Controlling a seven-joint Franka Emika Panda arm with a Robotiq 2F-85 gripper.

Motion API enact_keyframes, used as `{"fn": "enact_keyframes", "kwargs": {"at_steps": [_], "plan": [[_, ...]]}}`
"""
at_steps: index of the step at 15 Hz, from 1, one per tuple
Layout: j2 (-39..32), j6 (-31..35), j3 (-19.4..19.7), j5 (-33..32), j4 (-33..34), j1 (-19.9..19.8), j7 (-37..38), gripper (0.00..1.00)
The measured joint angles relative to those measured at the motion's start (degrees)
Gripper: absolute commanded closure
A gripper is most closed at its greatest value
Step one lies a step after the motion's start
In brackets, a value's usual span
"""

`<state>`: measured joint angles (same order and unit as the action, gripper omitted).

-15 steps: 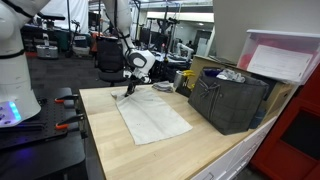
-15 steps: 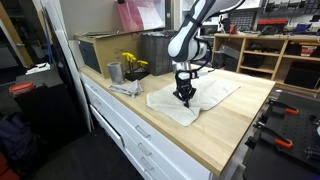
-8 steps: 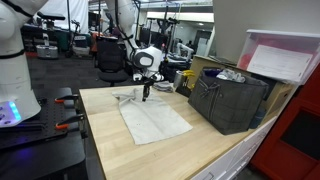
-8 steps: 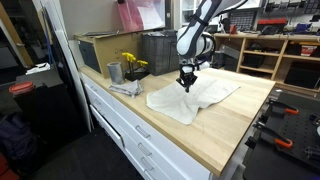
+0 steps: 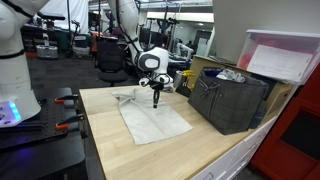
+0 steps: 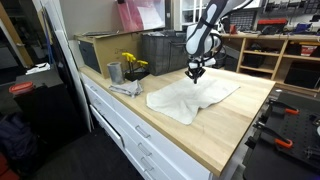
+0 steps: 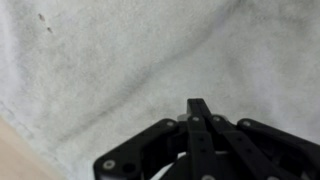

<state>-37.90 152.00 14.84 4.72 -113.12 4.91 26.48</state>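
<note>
A pale wooden table (image 6: 225, 140) fills the near ground. A white cloth (image 6: 190, 98) lies spread across its middle, slightly rumpled, and shows in both exterior views (image 5: 152, 122). Over the cloth's far part hangs the gripper (image 6: 196, 76), pointing down, clenched tight with nothing between its fingers (image 7: 198, 110). Mostly cloth shows beneath it in the wrist view. Farther back stands a dark crate (image 5: 230, 100).

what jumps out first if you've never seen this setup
A white cloth lies spread on the wooden table. The tool hangs over it, shut. A dark crate stands on the table beside the cloth.
</note>
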Motion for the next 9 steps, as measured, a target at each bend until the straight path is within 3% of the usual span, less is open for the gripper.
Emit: {"fn": "enact_keyframes", "kwargs": {"at_steps": [9], "plan": [[-3.8,0.4,1.6,1.8,5.1,-4.3,4.6,1.0]]}}
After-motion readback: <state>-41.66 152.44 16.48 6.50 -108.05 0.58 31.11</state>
